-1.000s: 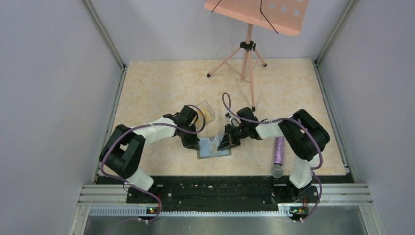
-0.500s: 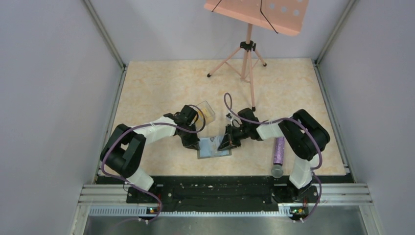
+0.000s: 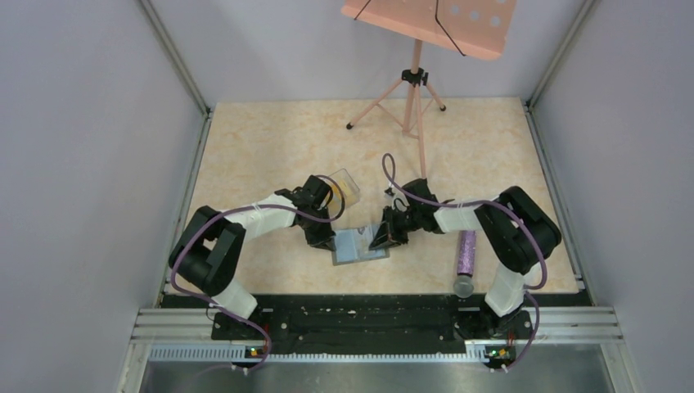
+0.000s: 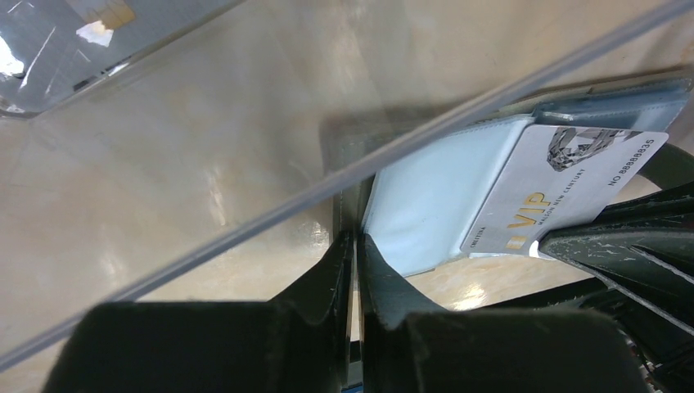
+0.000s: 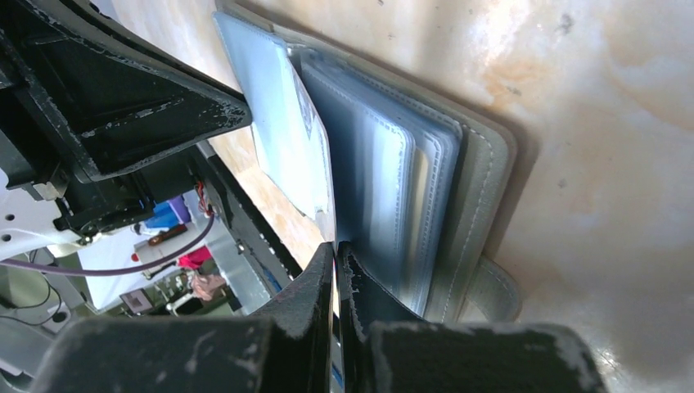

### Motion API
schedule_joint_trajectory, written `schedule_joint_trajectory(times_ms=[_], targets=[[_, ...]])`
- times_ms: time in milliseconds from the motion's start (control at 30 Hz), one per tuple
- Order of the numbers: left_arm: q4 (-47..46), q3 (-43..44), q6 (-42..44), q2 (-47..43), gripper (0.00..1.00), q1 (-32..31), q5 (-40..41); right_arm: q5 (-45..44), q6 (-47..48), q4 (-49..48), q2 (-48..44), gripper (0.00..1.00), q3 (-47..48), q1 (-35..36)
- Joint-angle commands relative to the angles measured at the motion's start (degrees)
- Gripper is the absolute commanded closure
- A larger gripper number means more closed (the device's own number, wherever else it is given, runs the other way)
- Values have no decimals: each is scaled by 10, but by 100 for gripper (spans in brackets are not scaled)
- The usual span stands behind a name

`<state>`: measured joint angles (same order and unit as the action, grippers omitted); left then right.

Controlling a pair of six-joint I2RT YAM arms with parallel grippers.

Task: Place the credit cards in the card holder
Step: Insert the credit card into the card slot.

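Credit card of whitish plastic with gold VIP lettering [image 4: 565, 184] is pinched by one corner in my right gripper [image 5: 336, 250], lying over a pale-blue pocket of the dark-grey folding card holder [image 3: 353, 246], which is open on the beige table [image 3: 270, 147]. My left gripper [image 4: 353, 246], jaws narrow, clamps the holder's left edge. Orange cards [image 3: 350, 194] sit in a clear plastic box [image 3: 341, 176] just beyond.

Top camera looks down; both wrist cameras closely face the card holder [image 4: 425, 196].

Open card holder [image 3: 358, 245] — whitish card [image 4: 565, 184] atop.
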<state>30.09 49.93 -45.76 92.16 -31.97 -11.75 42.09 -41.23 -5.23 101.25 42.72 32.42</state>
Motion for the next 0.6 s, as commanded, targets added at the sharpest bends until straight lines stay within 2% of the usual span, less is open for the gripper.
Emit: schedule_joint_trajectory(times_ms=[0, 167, 567], targets=[[-5, 7, 1, 9, 90, -2, 13, -44, 4, 49, -22, 100, -2, -10], [-5, 7, 0, 7, 90, -1, 13, -70, -3, 72, -37, 100, 6, -10], [-8, 10, 0, 12, 91, -3, 9, 16, -28, -23, 4, 100, 1, -4]])
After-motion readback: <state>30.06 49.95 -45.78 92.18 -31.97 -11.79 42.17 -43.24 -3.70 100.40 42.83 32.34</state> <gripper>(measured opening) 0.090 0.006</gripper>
